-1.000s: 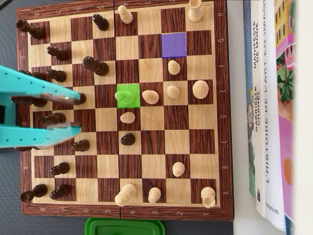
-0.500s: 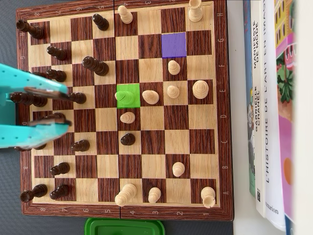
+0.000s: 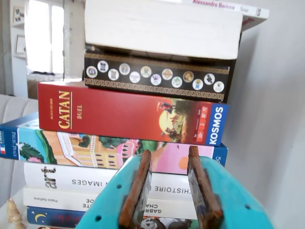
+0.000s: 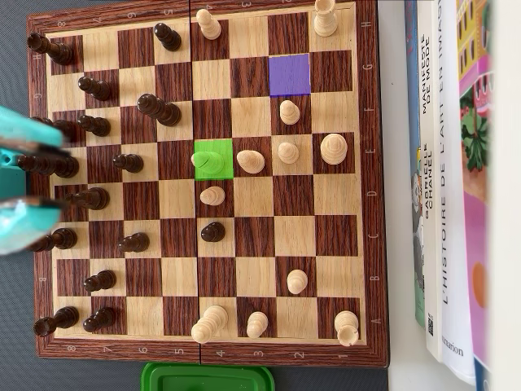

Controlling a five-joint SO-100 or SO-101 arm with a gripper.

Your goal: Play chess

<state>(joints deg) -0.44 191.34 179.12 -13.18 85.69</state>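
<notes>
The wooden chessboard [image 4: 370, 204] fills the overhead view. Dark pieces such as a pawn [image 4: 128, 162] crowd its left side, and light pieces such as a pawn [image 4: 288, 151] stand to the right. One square is marked green [image 4: 225, 169] and carries a green-tinted piece [image 4: 210, 161]. An empty square is marked purple [image 4: 290, 75]. My teal gripper [image 4: 61, 175] hangs open over the board's left edge, above the dark back rows, holding nothing. In the wrist view the gripper [image 3: 167, 155] is open, with only books showing between its rust-coloured pads [image 3: 139, 188].
A stack of books [image 4: 448, 187] lies along the board's right side. A green lid [image 4: 207, 377] sits below the board's bottom edge. The wrist view faces the red Catan box [image 3: 128, 112] on the book stack, with a light piece [image 3: 13, 214] at bottom left.
My gripper has drawn back to the left, from over the dark pawns to the board's left edge, staying open and empty. No piece has moved.
</notes>
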